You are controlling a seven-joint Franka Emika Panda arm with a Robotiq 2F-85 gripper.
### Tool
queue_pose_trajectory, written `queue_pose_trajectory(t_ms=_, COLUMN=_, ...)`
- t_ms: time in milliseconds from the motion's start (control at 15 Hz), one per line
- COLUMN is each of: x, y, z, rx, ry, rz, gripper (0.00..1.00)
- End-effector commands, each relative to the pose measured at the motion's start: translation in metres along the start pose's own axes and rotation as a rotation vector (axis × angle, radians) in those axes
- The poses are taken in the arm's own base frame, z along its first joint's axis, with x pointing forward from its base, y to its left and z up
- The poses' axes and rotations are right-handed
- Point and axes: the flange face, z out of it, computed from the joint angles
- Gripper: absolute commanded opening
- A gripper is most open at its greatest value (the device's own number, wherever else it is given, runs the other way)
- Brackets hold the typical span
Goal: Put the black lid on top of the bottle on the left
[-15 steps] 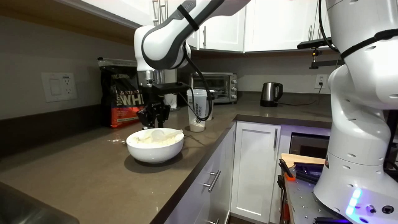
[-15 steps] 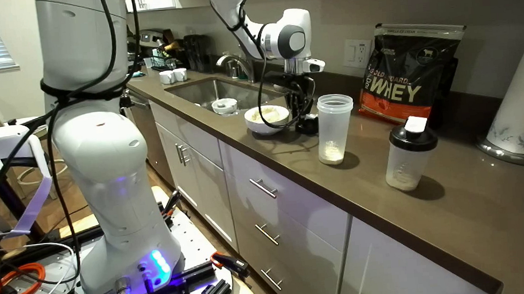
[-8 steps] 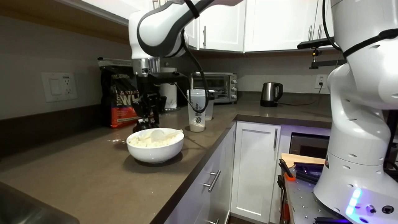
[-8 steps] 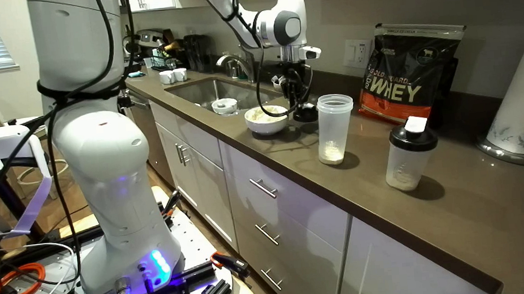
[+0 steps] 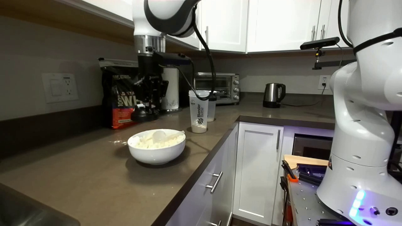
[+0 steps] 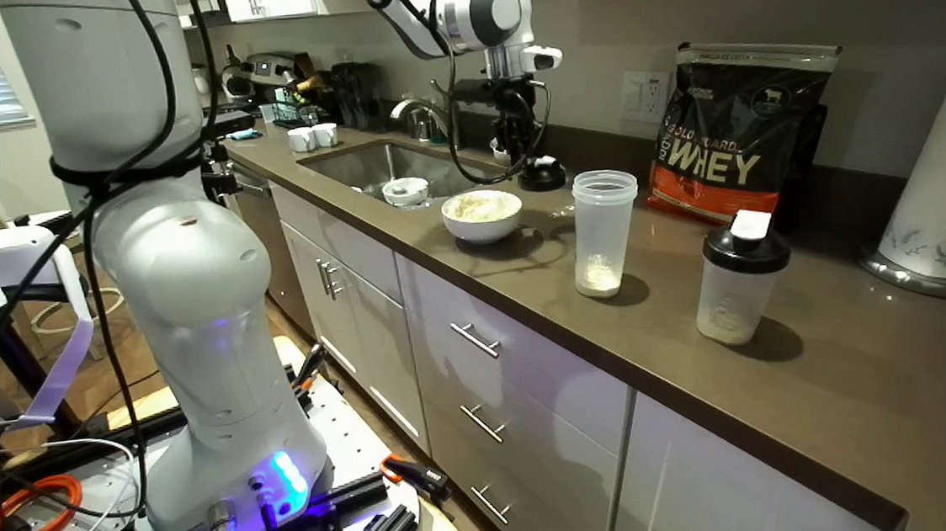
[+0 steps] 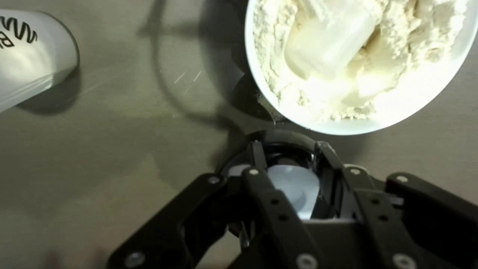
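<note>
The jaws pinch the black lid (image 6: 542,177) above the counter (image 6: 853,379); seating it on the uncapped bottle (image 6: 606,234) remains

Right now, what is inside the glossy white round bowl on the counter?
Pale cream powder, with a translucent scoop lying in it. The bottom of the white bowl cannot be seen: the powder covers it.

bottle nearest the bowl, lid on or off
Off: in an exterior view that bottle stands open at the top, and the gripper holds the black lid apart from it.
</note>
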Motion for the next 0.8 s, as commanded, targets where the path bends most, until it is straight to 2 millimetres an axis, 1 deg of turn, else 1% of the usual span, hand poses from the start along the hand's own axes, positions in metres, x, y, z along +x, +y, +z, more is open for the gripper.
queue_pose_trajectory(t_ms=0, x=-0.031, y=0.008, z=-0.033, rx=-0.007, ry=0.018, rz=-0.038, gripper=0.12)
queue_pose_trajectory(t_ms=200, x=-0.048, y=0.018, z=-0.058, rx=-0.013, ry=0.011, rz=-0.056, gripper=0.12)
queue_pose_trajectory(t_ms=400, x=-0.058, y=0.032, z=-0.080, rx=-0.044, ry=-0.002, rz=-0.057, gripper=0.12)
queue_pose_trajectory(t_ms=667, x=-0.066, y=0.058, z=-0.110, rx=-0.045, ry=0.002, rz=-0.027, gripper=0.12)
queue_pose_trajectory(t_ms=733, x=-0.065, y=0.069, z=-0.115, rx=-0.036, ry=0.014, rz=-0.015, gripper=0.12)
